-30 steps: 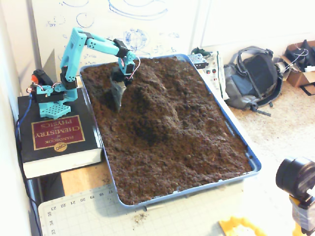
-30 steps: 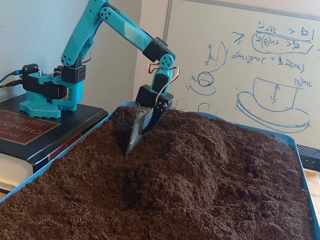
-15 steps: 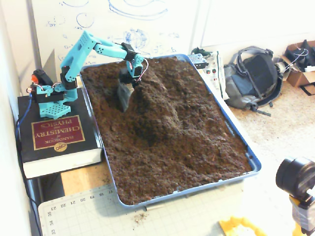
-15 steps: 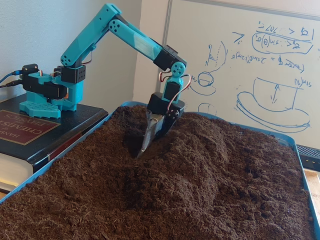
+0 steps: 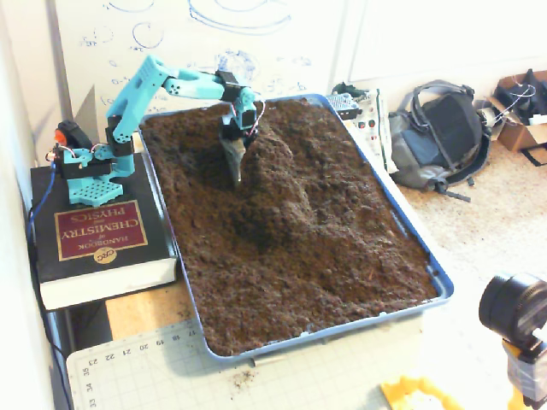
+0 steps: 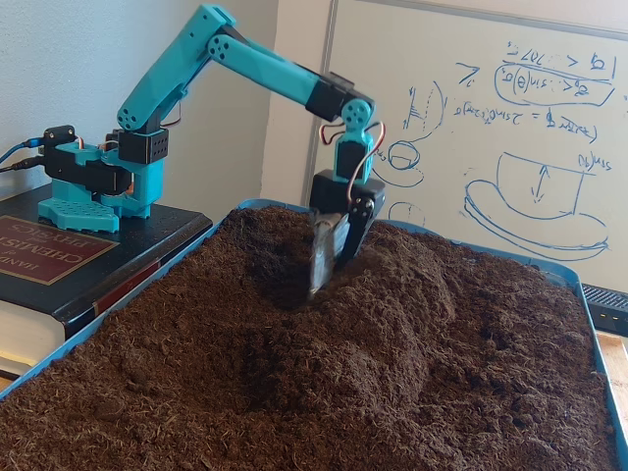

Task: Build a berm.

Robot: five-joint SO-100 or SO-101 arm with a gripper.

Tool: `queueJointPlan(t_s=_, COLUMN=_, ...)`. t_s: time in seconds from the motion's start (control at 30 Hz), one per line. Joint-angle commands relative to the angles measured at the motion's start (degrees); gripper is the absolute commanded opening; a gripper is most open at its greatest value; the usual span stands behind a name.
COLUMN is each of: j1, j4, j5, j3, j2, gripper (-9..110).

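- The end effector (image 5: pixel 237 169) (image 6: pixel 317 280) pointed down with its tip pressed into the soil; whether its fingers were apart or together could not be told.
- It touched the berm (image 5: pixel 275 175) (image 6: pixel 412 294) on that ridge's arm-base side.
- The berm rose in the tray (image 5: pixel 408 235) (image 6: pixel 98 316), toward the whiteboard (image 6: pixel 491 118) end.
- The arm's base (image 5: pixel 85 171) stood on a book (image 5: pixel 94 243) beside the tray.

A thick chemistry handbook (image 5: pixel 98 243) lies at the left of a fixed view, beside the blue tray (image 5: pixel 402 231). A grey backpack (image 5: pixel 440 137) slumps at upper right. A pale cutting mat (image 5: pixel 128 376) fills the lower left. A marked whiteboard (image 6: pixel 491 118) stands behind.
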Motion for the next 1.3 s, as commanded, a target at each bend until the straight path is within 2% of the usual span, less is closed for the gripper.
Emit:
queueJointPlan(t_s=0.0, j1=1.76, j4=-1.23, j5=-0.44, j3=-6.77, j2=13.54, gripper=1)
queueJointPlan(t_s=0.5, j1=9.23, j4=-1.23, j5=-1.23, j3=-6.42, j2=28.48, gripper=1)
queueJointPlan(t_s=0.6, j1=10.63, j4=0.09, j5=-6.59, j3=-2.46, j2=29.0, gripper=1)
queueJointPlan(t_s=0.77, j1=17.14, j4=4.57, j5=-23.82, j3=8.88, j2=29.36, gripper=1)
queueJointPlan(t_s=0.9, j1=22.76, j4=6.15, j5=-32.08, j3=18.37, j2=29.0, gripper=1)
queueJointPlan(t_s=1.27, j1=24.79, j4=6.06, j5=-35.24, j3=30.15, j2=23.91, gripper=1)
